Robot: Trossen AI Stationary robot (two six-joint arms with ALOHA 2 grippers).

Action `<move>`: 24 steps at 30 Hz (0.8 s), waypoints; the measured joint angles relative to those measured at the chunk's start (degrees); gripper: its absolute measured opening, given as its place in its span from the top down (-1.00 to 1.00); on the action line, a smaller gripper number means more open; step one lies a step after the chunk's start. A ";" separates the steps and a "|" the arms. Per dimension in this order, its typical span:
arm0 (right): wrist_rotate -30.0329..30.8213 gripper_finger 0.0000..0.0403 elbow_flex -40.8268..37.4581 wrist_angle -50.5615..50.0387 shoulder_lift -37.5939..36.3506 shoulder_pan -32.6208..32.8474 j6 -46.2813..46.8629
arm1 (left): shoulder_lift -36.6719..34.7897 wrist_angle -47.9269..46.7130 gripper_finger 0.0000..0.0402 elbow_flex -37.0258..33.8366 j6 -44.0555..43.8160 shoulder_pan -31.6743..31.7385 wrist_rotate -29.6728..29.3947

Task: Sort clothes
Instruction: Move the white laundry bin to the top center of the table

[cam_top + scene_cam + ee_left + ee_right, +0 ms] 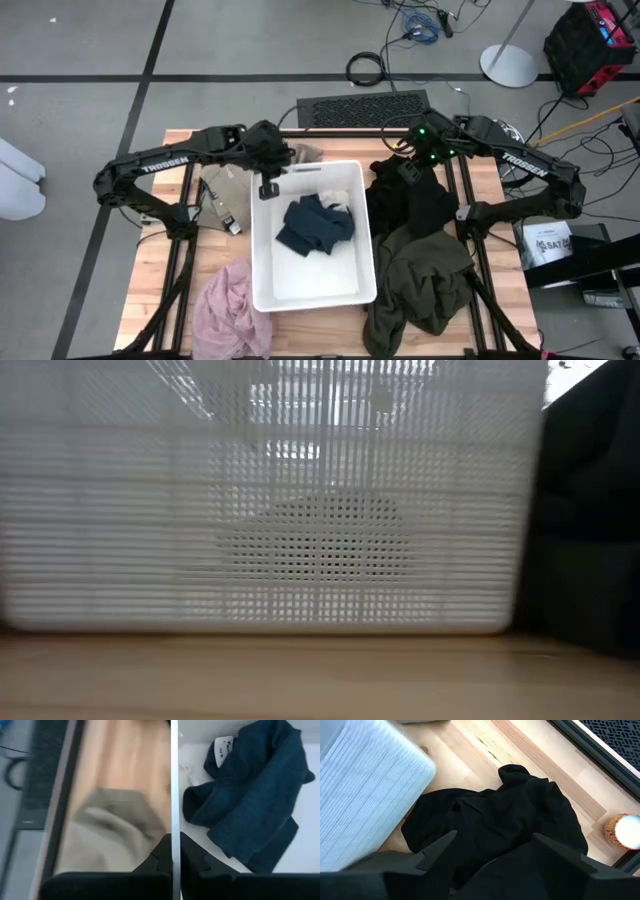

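The left gripper (pixel 268 188) sits at the upper left corner of the white bin (pixel 262 270), near the middle of the high view. Its fingers (pixel 162 860) are pressed together with the bin's thin rim between them in the left wrist view. The right gripper (pixel 492 847) hangs over the black garment (pixel 505 815), right of centre in the high view; its fingers (pixel 440 847) stand apart and hold nothing.

Inside the bin lies the navy garment (pixel 315 225), a white label showing at its edge in the left wrist view. Just outside the bin's upper left corner is the tan garment (pixel 110 835). The pink garment (pixel 232 310) is at the lower left, touching the bin's wall. The olive garment (pixel 420 280) spreads at the lower right, just below the black one.

All this rests on a pale wooden table (pixel 150 290) with a black frame. Around it is grey floor marked with dark lines. Cables (pixel 420 20) lie at the top of the frame, a dark grille (pixel 362 107) sits at the table's upper edge, and a red and black case (pixel 590 45) stands in the upper right corner.
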 joint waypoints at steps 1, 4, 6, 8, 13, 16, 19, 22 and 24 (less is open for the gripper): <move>-0.03 -0.18 0.00 0.01 0.00 0.00 0.00 | 0.32 -0.14 0.96 0.60 0.90 0.67 -0.64; -0.01 -0.18 0.00 -0.01 0.00 0.00 0.00 | 1.73 -2.06 0.96 2.57 3.49 3.65 -1.46; -0.01 -0.18 0.00 -0.02 0.00 0.00 0.00 | 3.24 -3.18 0.96 3.37 4.03 6.05 -1.49; -0.01 -0.18 0.00 -0.05 0.00 0.00 0.00 | 5.25 -3.06 0.96 3.50 5.43 8.28 -1.04; -0.01 -0.18 0.00 -0.07 0.00 0.00 0.00 | 12.15 0.24 0.96 7.25 9.31 10.58 3.81; -0.01 -0.18 0.00 -0.09 0.00 0.02 0.00 | 17.27 0.23 0.96 12.54 11.24 10.65 7.20; 0.00 -0.18 0.00 -0.38 0.00 0.02 0.00 | 21.96 -0.21 0.96 18.03 13.23 10.24 9.16; 0.01 -0.18 0.02 -0.44 0.00 0.02 -0.40 | 26.17 -1.56 0.96 23.44 15.56 10.21 9.82; 0.01 -0.18 0.02 -0.44 0.00 0.04 -0.81 | 28.74 -1.75 0.96 26.55 16.91 10.72 10.20</move>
